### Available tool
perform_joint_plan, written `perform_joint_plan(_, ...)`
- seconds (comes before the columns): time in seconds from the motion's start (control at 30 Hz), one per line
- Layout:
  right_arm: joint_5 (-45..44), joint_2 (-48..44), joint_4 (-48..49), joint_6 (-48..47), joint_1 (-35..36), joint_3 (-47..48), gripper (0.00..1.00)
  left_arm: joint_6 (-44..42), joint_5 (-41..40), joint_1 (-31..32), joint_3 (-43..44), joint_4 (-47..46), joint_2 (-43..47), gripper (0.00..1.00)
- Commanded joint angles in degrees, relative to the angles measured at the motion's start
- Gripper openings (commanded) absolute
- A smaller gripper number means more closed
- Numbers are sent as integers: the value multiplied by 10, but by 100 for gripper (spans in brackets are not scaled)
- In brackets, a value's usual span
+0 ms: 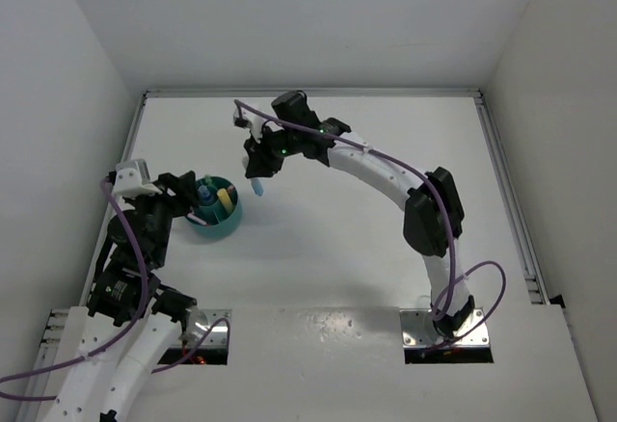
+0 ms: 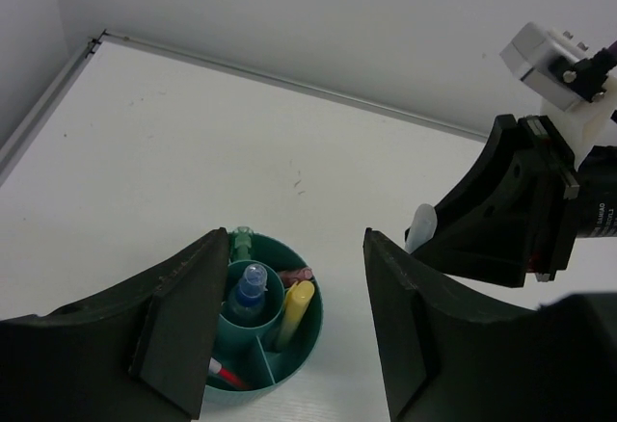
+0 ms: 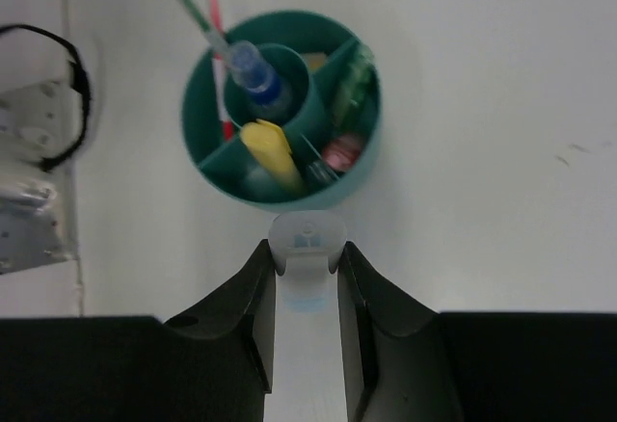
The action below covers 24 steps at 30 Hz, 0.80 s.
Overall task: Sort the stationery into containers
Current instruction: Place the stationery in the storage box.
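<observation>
The round teal organiser (image 1: 229, 224) stands on the white table and holds a clear blue-capped bottle (image 2: 249, 287) in its centre cup. Around the bottle sit a yellow marker (image 2: 294, 306), a pink marker (image 2: 301, 275), a mint marker (image 3: 355, 80) and thin pens (image 3: 214, 17). My right gripper (image 3: 307, 253) is shut on a pale blue marker (image 3: 307, 239), held just off the organiser's rim (image 3: 371, 152) and above the table. In the top view this marker (image 1: 258, 187) hangs to the right of the organiser. My left gripper (image 2: 294, 239) stands part open at the organiser's back-left side, holding nothing.
White walls enclose the table on three sides, with a metal rail (image 1: 501, 162) along the right edge and the back. The left arm's body (image 3: 39, 152) lies close to the organiser's left. Bare table spreads right of the organiser (image 1: 386, 239).
</observation>
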<state>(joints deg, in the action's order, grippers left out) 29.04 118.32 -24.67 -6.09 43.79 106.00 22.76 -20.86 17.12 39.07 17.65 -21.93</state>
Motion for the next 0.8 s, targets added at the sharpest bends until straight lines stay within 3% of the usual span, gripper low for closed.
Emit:
perform_joint_plan(0.0,137,-1,113,62,2,19,0,1,-8,-7,0,-13,-4,64)
perform_joint_plan(0.37,261,49,299,205,2,-1,0,1,-8,-7,0,-13,1,64)
perform_joint_plan(0.77,224,85,311,215,36,-19,0,1,-8,-7,0,-13,7,64)
